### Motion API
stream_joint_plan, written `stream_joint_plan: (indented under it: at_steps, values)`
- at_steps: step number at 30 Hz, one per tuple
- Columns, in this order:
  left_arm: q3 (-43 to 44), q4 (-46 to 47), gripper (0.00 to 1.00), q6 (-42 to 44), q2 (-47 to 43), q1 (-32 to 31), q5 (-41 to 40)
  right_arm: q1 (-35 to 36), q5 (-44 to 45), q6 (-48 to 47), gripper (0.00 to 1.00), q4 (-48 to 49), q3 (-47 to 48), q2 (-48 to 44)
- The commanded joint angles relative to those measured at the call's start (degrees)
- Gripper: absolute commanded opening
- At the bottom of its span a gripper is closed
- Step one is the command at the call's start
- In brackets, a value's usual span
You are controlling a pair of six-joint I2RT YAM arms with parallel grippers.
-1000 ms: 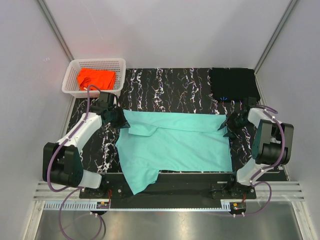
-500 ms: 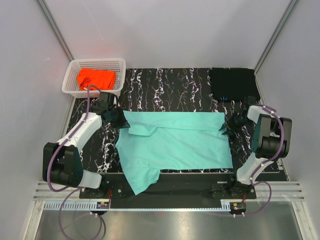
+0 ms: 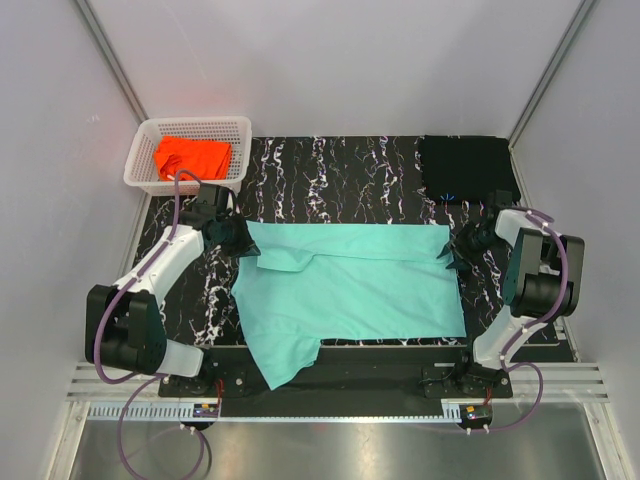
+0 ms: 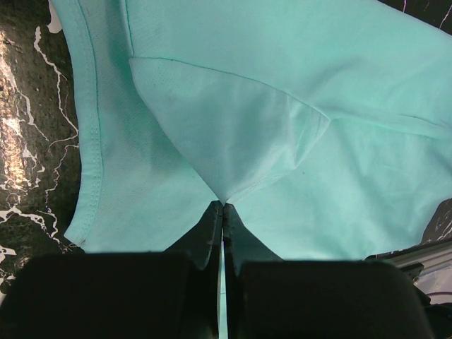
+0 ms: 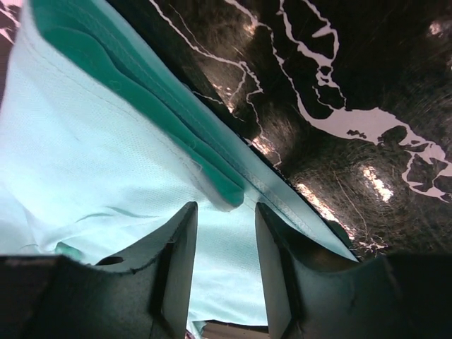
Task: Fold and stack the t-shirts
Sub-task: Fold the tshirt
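The mint-teal t-shirt (image 3: pixel 350 285) lies spread on the black veined tabletop, its far edge folded toward the near side. My left gripper (image 3: pixel 240 243) is at its far left corner, shut on a pinch of mint cloth (image 4: pixel 233 162). My right gripper (image 3: pixel 456 250) is at the shirt's far right corner, open, its fingers either side of the folded edge (image 5: pixel 219 183) without holding it. The orange t-shirt (image 3: pixel 190 157) lies crumpled in the white basket. The black t-shirt (image 3: pixel 467 165) lies folded at the far right of the table.
The white lattice basket (image 3: pixel 240 150) stands at the far left corner. Grey walls close in on both sides and behind. A sleeve of the mint shirt (image 3: pixel 280 360) hangs over the table's near edge between the arm bases.
My right gripper has begun to close around the shirt's far right corner, shifting slightly. The left gripper has kept still.
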Motion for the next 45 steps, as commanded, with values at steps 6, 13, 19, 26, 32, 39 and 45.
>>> stream_joint_plan:
  at_steps: [6, 13, 19, 26, 32, 39, 45]
  values:
    - [0.73, 0.85, 0.00, 1.27, -1.54, 0.00, 0.25, -0.28, 2.01, -0.86, 0.42, -0.38, 3.99, 1.44]
    - [0.99, 0.68, 0.00, 1.36, -1.37, 0.00, 0.33, -0.28, 1.22, -0.86, 0.39, -0.11, 3.47, 2.50]
    - [1.60, 0.76, 0.00, 1.27, -1.28, 0.00, 0.34, -0.28, 1.13, -1.12, 0.20, -0.03, 3.81, 2.50]
    - [6.96, 0.24, 0.00, 1.97, -1.98, 0.00, -1.25, -0.28, -0.63, 0.81, 0.00, -0.82, 8.03, 0.92]
    - [12.67, 0.15, 0.00, 2.15, 0.48, 0.00, -2.39, -0.28, -1.33, 1.34, 0.00, -1.61, 12.95, 1.71]
    - [18.47, 0.15, 0.00, 3.03, 3.82, 0.96, -3.80, -0.28, -2.12, 1.87, 0.00, -2.14, 21.47, 8.37]
    - [15.33, 0.15, 0.00, 1.71, 0.23, 1.32, -2.74, -0.28, -3.62, 2.39, 0.00, -2.75, 25.79, 11.46]
